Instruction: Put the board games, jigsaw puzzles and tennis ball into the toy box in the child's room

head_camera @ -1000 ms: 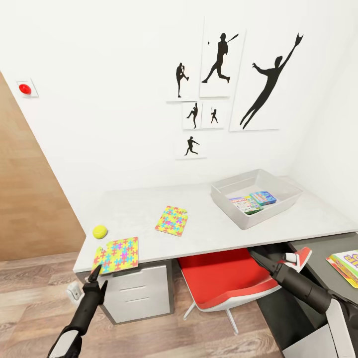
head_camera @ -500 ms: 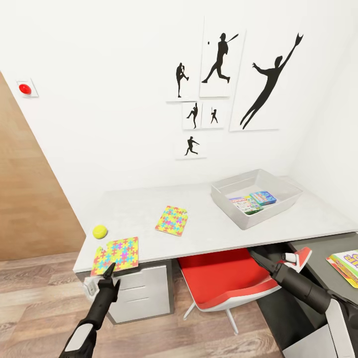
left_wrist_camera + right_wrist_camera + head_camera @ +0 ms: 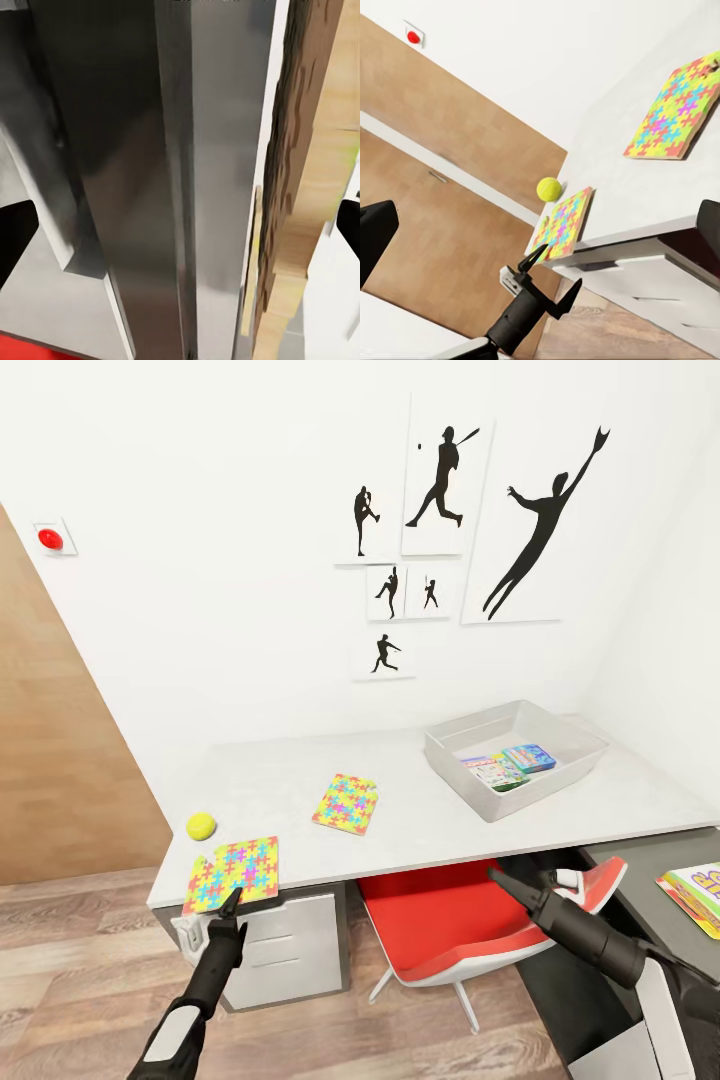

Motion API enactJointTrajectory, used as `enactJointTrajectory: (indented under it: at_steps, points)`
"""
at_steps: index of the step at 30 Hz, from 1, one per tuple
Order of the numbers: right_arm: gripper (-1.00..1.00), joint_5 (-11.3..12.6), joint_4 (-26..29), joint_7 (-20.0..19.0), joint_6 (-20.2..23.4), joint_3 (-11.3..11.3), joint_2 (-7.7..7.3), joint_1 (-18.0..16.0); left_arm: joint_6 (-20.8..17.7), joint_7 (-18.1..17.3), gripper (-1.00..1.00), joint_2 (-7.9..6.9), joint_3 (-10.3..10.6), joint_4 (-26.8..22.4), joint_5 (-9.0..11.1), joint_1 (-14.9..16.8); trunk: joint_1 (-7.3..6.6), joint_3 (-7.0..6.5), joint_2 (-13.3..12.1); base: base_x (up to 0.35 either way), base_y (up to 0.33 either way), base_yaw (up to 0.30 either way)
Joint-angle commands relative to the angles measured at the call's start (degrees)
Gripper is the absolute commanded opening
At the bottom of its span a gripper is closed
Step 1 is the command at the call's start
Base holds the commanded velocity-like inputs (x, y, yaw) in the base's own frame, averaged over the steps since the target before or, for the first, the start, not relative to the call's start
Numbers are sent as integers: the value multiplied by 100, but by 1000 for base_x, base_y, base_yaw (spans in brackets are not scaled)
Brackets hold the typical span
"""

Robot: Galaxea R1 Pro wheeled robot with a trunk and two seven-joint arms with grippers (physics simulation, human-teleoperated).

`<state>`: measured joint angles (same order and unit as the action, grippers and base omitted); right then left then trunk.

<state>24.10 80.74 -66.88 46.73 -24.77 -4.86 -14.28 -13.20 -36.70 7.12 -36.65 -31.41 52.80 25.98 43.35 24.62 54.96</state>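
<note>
Since a second ago the left tool (image 3: 232, 901) has travelled rightward and a little up, from beside the counter's left corner to the front edge just below the near jigsaw puzzle (image 3: 233, 873); the right tool (image 3: 497, 876) has also shifted left over the red chair seat (image 3: 445, 920). The left tool's two fingers stand well apart and hold nothing, as the right wrist view shows (image 3: 556, 279). The right tool's fingertips sit far apart at the edges of its own wrist view, also empty.

On the pale grey counter (image 3: 290, 785) the tennis ball (image 3: 201, 825) lies near the left end, just beyond the near puzzle's far corner and apart from it. The second jigsaw puzzle (image 3: 345, 802) lies flat farther right, towards the middle. The toy box (image 3: 450, 745) sits at the right end of the counter with two board games inside: a white multicoloured one (image 3: 492, 771) and a blue one (image 3: 529, 759) resting partly on it. A third board game (image 3: 695, 895), yellow-edged, lies on the lower dark grey section (image 3: 625, 855) at the far right. White drawers (image 3: 275, 950) stand under the counter's left end.
</note>
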Motion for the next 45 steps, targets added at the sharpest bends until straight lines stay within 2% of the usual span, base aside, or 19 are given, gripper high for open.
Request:
enactJointTrajectory:
  at_steps: [1, 42, 43, 45]
  points:
    - [100, 19, -2, -4, 33, 11, 3, -2, -55, -16, 100, 4, -27, -3, 28, 5, 0, 6, 4, 0, 0, 0]
    - [100, 23, 3, -38, -90, 42, 12, -5, -41, -126, 100, 35, 0, -30, 28, 4, 0, 6, 4, 0, 0, 0]
    - [100, 24, 3, -37, -90, 42, 12, -5, -41, -126, -100, 35, 0, -31, 28, 4, 0, 6, 4, 0, 0, 0]
    - [100, 24, 3, -38, -92, 45, 12, -5, -42, -130, -100, 35, 0, -31, 28, 4, 0, 6, 4, 0, 0, 0]
